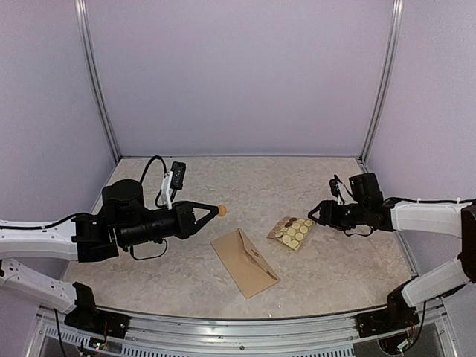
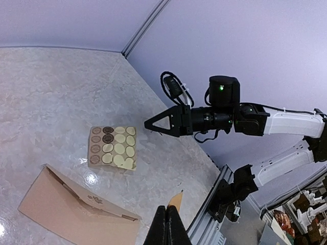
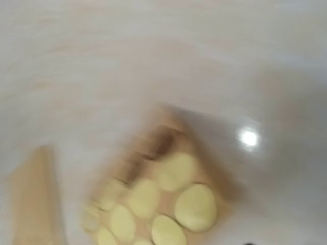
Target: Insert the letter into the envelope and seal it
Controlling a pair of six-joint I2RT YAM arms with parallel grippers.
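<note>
While one envelope [image 1: 245, 262] lies flat, left claw [image 1: 218, 210] pinches one sticker [image 1: 222, 210], right claw [image 1: 312, 214] open

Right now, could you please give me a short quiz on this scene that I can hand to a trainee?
1. True or false: the sticker sheet lies on top of the envelope.
2. What is pinched at the tip of the left gripper? A) a round sticker; B) a corner of the envelope; C) nothing.
3. Fill in: the gripper nearer the sticker sheet is the ____ one.

Key
1. False: the sheet lies beside the envelope, with a gap visible in the left wrist view.
2. A.
3. Right: the right gripper is just beside the sheet.
</note>
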